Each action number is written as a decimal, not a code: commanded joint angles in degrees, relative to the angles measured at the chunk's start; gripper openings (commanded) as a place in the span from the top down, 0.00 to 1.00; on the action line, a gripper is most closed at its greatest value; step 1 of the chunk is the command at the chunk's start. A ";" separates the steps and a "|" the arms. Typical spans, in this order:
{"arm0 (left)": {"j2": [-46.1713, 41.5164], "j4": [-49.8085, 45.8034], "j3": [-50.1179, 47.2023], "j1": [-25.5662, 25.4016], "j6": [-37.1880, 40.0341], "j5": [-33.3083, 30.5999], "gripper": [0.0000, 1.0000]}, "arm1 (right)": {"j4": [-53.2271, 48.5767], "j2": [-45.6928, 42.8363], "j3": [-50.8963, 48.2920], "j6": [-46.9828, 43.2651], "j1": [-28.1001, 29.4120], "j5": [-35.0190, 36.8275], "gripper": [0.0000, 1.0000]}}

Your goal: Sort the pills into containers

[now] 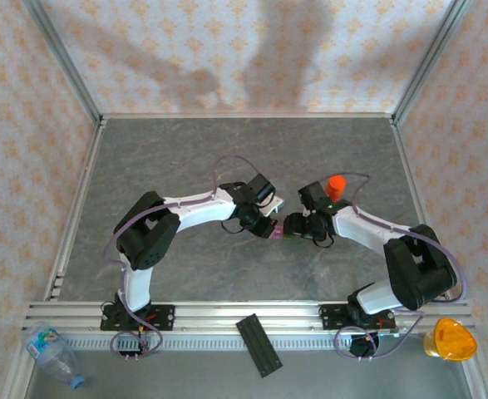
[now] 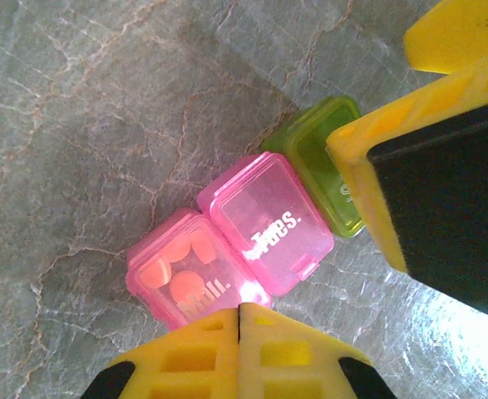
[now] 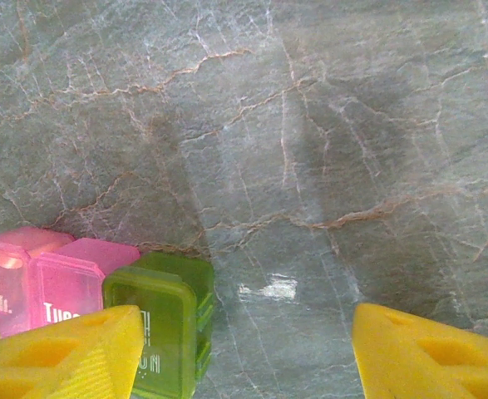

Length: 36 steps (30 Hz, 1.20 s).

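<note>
The containers [image 2: 268,223] are a row of joined little boxes on the grey table: a pink one marked Mon. [image 2: 177,274] with orange pills [image 2: 173,270] under its clear lid, a pink Tues. box, and a green box [image 2: 318,158]. My left gripper [image 2: 239,310] is shut with nothing in it, its tips right at the edge of the Mon. box. My right gripper [image 3: 244,353] is open. Its left finger [image 3: 69,353] lies against the green box [image 3: 156,328], and bare table lies between the fingers. In the top view both grippers [image 1: 260,223] [image 1: 292,226] meet at the containers [image 1: 274,233].
An orange capped bottle [image 1: 336,184] stands just behind my right arm. On the near rail lie a black strip [image 1: 258,345], a clear plastic bottle [image 1: 52,353] at the far left, and an orange-yellow object [image 1: 451,339] at the far right. Patterned walls enclose the table.
</note>
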 commanded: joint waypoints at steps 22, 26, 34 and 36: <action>3.42 -2.51 -0.51 -3.50 2.23 -10.39 1.00 | -1.85 -0.07 -1.38 0.26 0.26 4.29 0.33; 4.78 -2.38 -1.18 -4.11 2.35 -12.39 1.00 | -1.92 -0.05 -1.36 0.24 0.26 4.34 0.33; 5.15 -1.39 -2.74 -4.24 2.35 -13.72 1.00 | -2.47 0.01 -0.80 0.03 0.24 4.42 0.33; 4.60 -1.38 -2.49 -4.23 2.35 -13.76 1.00 | -2.47 0.27 -0.67 -0.01 0.28 4.46 0.33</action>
